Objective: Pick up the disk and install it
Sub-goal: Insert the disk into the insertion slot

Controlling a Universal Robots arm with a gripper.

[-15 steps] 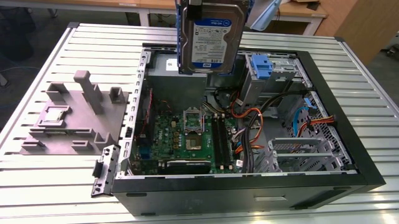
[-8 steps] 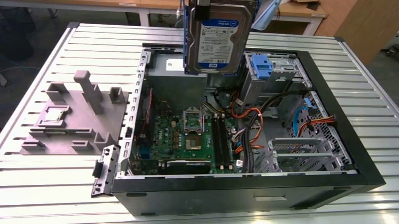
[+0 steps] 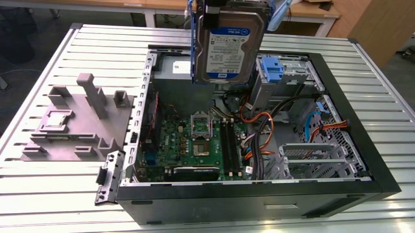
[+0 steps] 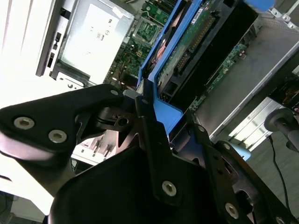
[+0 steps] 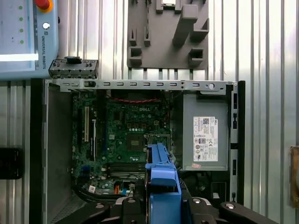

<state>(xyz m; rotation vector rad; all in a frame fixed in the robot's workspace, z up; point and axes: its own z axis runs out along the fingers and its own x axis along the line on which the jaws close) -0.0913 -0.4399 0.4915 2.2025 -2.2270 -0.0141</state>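
The flat silver-grey metal disk, with a glossy white-and-blue label and bright blue plastic side rails, hangs upright in the air. It is over the far middle of an open black computer case that lies on its side, and its lower edge touches nothing. The black metal gripper has its fingers drawn in tight on the disk's upper end. In the second wrist view a blue rail is pinched between them, and the drive's green underside board runs away beyond.

Inside the case, a green circuit board studded with small parts fills the side towards the exterior view's left. A bare square processor socket sits at its middle, with black memory slots beside it. Orange and black cables loop across the middle of the case, below the hanging disk. At the far side, just to the exterior view's right of the disk, an empty blue plastic bracket stands in a grey sheet-metal bay. A perforated silver metal cage sits nearer. In the first wrist view, a plain silver power supply box occupies one corner of the case.

The case rests on a ribbed, slatted aluminium table. To the exterior view's left of the case lies a matte grey plastic fixture with upright posts. A small square silver chip is seated in it.
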